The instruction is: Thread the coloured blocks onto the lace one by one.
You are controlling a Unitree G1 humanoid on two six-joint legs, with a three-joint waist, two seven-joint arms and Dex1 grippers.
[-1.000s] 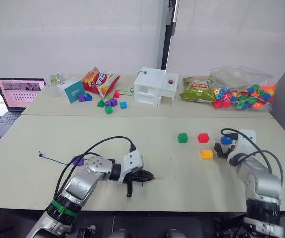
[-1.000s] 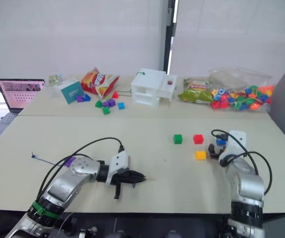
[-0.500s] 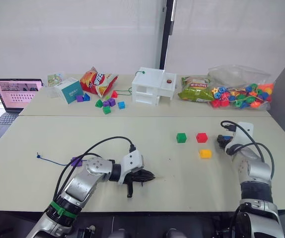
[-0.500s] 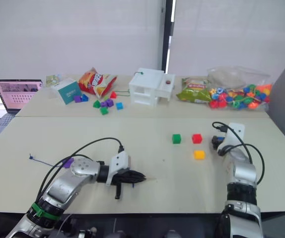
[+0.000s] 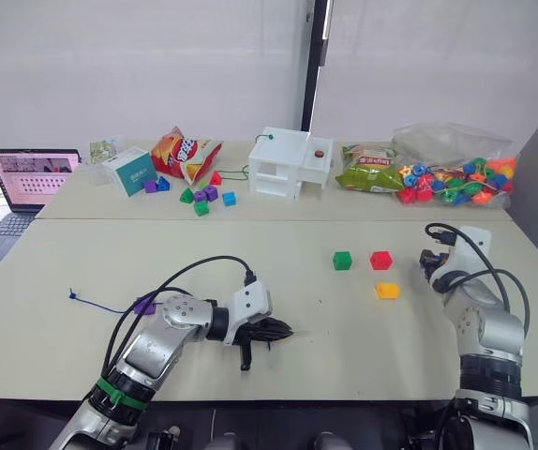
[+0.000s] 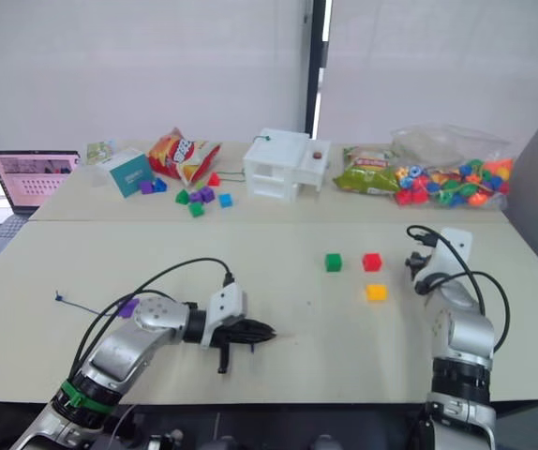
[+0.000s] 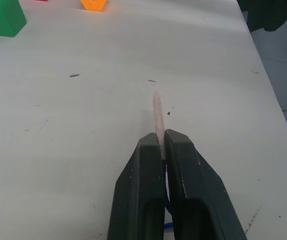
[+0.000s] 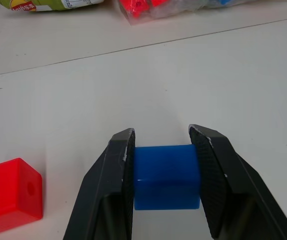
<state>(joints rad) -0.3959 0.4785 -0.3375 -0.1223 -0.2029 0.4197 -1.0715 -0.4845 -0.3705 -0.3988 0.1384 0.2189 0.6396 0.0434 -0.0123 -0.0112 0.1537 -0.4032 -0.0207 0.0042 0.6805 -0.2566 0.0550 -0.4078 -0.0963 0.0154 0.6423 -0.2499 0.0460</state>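
The right gripper [image 8: 163, 150] has its two black fingers closed flat against opposite faces of the small blue plastic cube block [image 8: 166, 175], which fills the gap between them. Just beside that gripper on the pale tabletop [image 5: 278, 253] lies the red cube block [image 8: 11, 195], its threading hole facing sideways. From the head camera the red block sits next to the green cube block [image 5: 343, 260], with the yellow cube block [image 5: 388, 291] nearer the robot, all three close to the right gripper and apart from each other.

The left gripper [image 7: 159, 142] is pinched tight on the pale stiff tip [image 7: 158, 117] of the thin dark blue lace [image 5: 105, 307], the tip sticking out past the fingertips over bare table. The cord trails back along the table to the robot's left, where the purple cube block [image 5: 144, 305] is already strung on it, near the knotted end.

Between the two grippers lies the yellow cube block. The right gripper sits near the table's right edge; the left gripper is close to the near edge.
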